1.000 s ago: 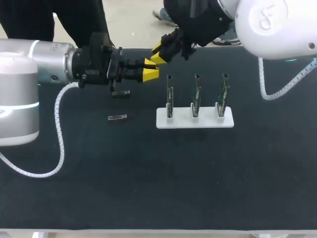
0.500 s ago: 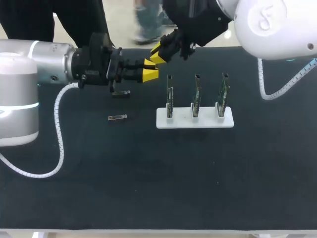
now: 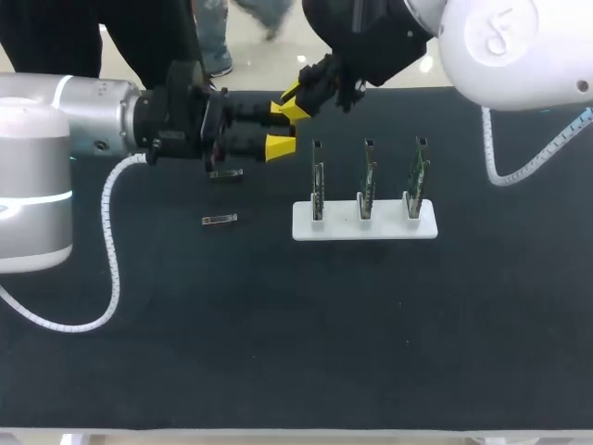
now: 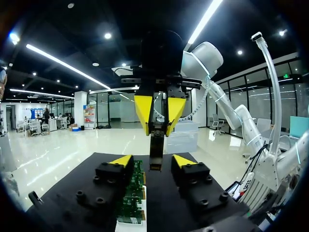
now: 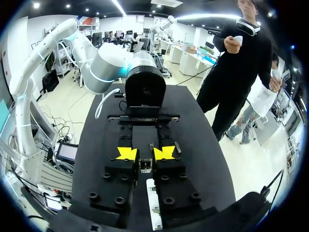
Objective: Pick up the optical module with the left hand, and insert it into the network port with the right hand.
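A robotics lab — left arm (image 3: 83,116) and right arm (image 3: 510,46) over a black tabletop (image 3: 278,352), circuit boards (image 3: 366,181) in a stand (image 3: 306,229).

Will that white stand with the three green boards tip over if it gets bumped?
Probably not easily: the white stand has a wide, flat base on the table. It looks light, so it would likely slide. The tall, thin green boards seem stiff but could be fragile.

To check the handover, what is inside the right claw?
A small metal module is pinched from both sides by the yellow tips of the right claw, sticking out toward the open left claw. The part between the tips is covered.
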Robot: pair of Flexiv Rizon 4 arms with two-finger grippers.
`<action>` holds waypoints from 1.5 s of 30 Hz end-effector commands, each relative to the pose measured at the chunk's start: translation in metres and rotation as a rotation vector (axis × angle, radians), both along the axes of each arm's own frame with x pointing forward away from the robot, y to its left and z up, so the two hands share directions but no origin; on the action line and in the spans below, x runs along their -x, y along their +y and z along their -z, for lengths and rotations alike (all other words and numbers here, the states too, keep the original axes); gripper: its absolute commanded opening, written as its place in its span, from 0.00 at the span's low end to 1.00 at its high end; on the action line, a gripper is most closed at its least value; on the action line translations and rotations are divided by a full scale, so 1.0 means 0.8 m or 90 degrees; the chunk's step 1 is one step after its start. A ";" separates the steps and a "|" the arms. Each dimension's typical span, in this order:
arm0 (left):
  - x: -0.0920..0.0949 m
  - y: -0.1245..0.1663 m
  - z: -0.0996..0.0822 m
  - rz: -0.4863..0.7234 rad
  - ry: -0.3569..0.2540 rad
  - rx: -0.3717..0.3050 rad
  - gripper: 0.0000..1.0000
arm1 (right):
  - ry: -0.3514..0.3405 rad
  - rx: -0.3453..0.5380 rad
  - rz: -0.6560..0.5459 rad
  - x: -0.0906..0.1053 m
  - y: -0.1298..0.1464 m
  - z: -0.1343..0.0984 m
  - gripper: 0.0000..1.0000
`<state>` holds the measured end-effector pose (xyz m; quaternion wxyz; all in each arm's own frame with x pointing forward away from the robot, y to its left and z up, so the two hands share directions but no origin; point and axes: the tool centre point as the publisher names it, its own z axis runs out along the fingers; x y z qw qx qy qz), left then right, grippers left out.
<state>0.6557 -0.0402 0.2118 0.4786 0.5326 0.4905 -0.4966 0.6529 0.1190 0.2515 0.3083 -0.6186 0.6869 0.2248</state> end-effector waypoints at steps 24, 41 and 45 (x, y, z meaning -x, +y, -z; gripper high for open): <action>0.000 -0.001 0.001 -0.002 -0.001 0.001 1.00 | -0.006 0.005 -0.011 0.003 -0.001 0.000 0.00; 0.005 0.082 0.003 -0.028 0.016 -0.132 1.00 | -0.006 0.005 -0.011 0.003 -0.001 0.000 0.00; 0.010 0.120 0.007 -0.029 0.011 -0.176 1.00 | -0.006 0.005 -0.011 0.003 -0.001 0.000 0.00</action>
